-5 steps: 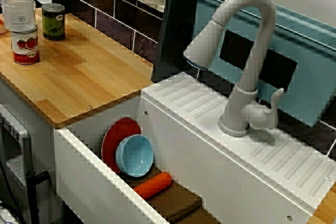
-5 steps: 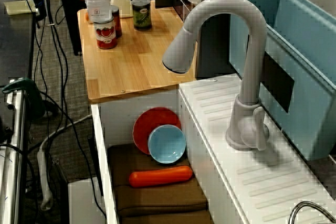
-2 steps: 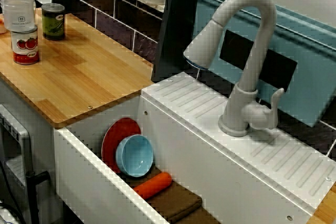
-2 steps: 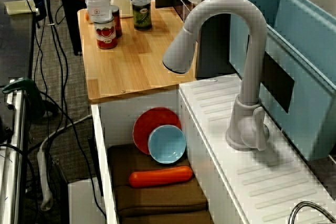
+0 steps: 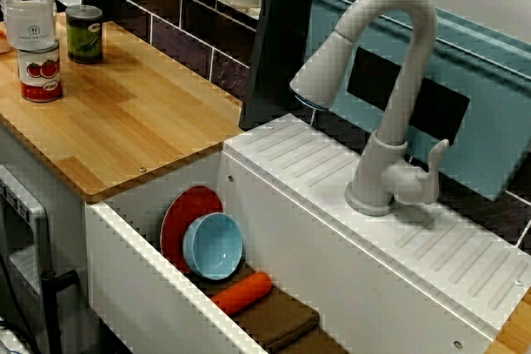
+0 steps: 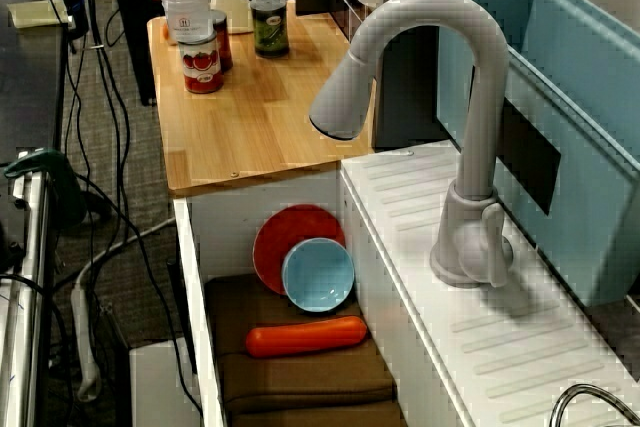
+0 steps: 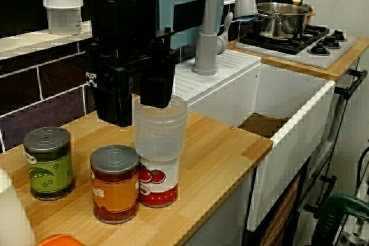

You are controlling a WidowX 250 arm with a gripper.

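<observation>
The gripper (image 7: 138,105) sits at the mouth of the cup (image 7: 161,136), but whether it is clamped or loose I cannot tell. The cup stands on the tomato can (image 7: 157,188) on the bench (image 7: 219,148), with the orange can (image 7: 115,184) just beside it on the left and the green can (image 7: 48,162) further left. The gripper body hides the cup's rim, and a white bottle (image 7: 10,217) is cut off at the near left.

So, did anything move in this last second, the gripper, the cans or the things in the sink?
Nothing visibly changed. The black gripper is at the clear plastic cup on the red tomato can as before; the round blue bowl, red plate and orange carrot in the white sink lie where they did.
</observation>
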